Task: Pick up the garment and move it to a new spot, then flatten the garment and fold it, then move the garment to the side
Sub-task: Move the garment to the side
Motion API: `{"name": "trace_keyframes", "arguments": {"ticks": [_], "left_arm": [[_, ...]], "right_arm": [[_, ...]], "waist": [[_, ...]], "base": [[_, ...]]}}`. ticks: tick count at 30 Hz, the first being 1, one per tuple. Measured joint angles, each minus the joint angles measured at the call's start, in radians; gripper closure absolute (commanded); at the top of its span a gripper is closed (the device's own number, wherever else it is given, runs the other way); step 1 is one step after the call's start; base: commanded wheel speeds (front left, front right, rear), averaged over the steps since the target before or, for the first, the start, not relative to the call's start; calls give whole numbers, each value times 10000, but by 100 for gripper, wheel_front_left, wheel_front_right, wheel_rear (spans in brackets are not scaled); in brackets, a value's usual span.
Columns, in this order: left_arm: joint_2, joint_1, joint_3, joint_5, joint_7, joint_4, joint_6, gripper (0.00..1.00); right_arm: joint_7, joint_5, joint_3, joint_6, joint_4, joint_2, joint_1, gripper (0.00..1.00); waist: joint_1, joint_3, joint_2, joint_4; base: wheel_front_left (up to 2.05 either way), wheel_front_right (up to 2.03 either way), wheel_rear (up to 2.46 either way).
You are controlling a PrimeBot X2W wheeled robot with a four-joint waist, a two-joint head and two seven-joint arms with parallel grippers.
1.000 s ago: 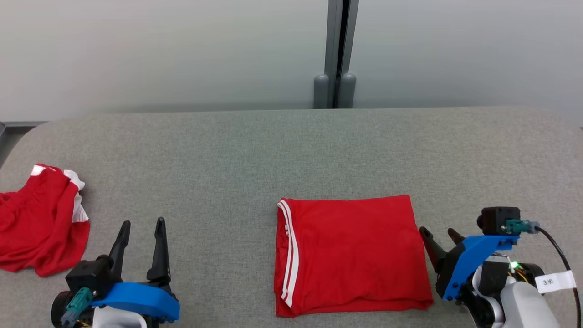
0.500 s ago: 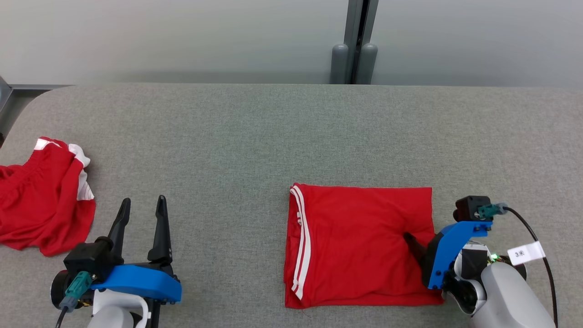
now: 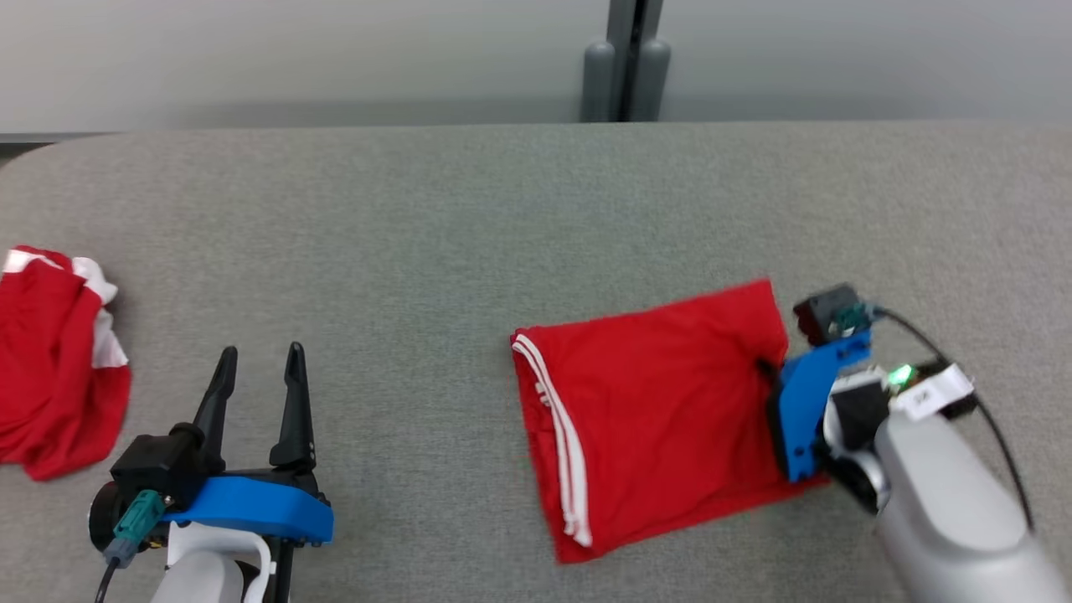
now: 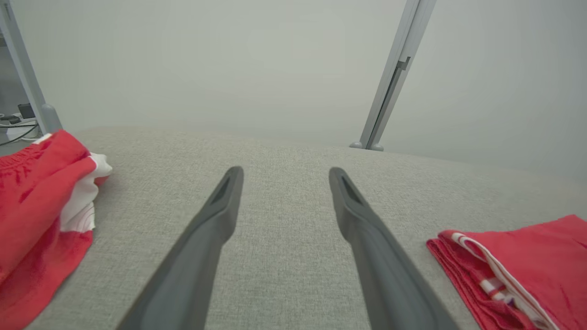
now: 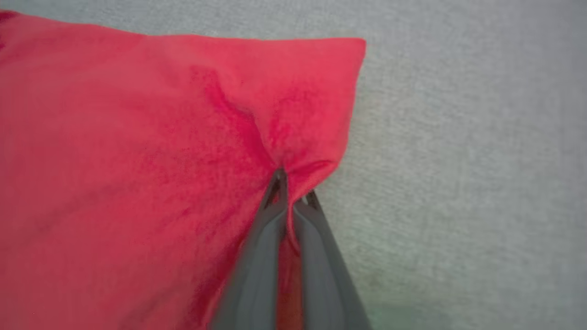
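Right gripper [image 5: 290, 185] is shut tight on the garment [image 3: 662, 419], its two dark fingers pressed together with a pinch of red cloth between them. In the right wrist view the cloth puckers into a crease that runs up from the fingertips toward 11 o'clock. The grip sits on the garment's 3 o'clock edge, close to its far right corner, so nearly all of the folded cloth spreads out toward 9 o'clock from the gripper. The garment lies flat on the grey table [image 3: 419, 251], askew, with its white stripes along the 9 o'clock edge and its right side turned up toward 1 o'clock. Whether the pinched edge is lifted off the table cannot be told. Left gripper [image 3: 260, 356] stands wide open and holds nothing, fingers pointing to 12 o'clock, well apart from the garment, which lies at its 3 o'clock. A crumpled red and white heap [image 3: 50, 394] lies at its 9 o'clock.
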Motion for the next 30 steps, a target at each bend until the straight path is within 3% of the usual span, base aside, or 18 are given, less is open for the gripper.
{"name": "trace_keyframes", "arguments": {"ticks": [8,16,24,30], "left_arm": [[84,-281,213,94,0,-500,12,0],[157,-1081,274,389,-12,-1317,15,0],[489,-1702,144,736,157,-2228,59,0],[869,-1822,182,874,499,-2892,107,0]], "right_arm": [[228,-48,1012,-4,-1009,-2073,-1765,100],[0,-343,299,-4,-984,-3687,-3124,100],[-1195,-1283,-999,-4,-665,-4345,-4010,100],[-1839,-2036,-2458,-4,-332,-4322,-4131,100]], "waist": [[0,797,0,-787],[0,2083,1,-1584],[2,3501,2,-2151],[1,4245,1,-2247]], "base": [[0,0,0],[0,0,0],[0,0,0],[0,0,0]]}}
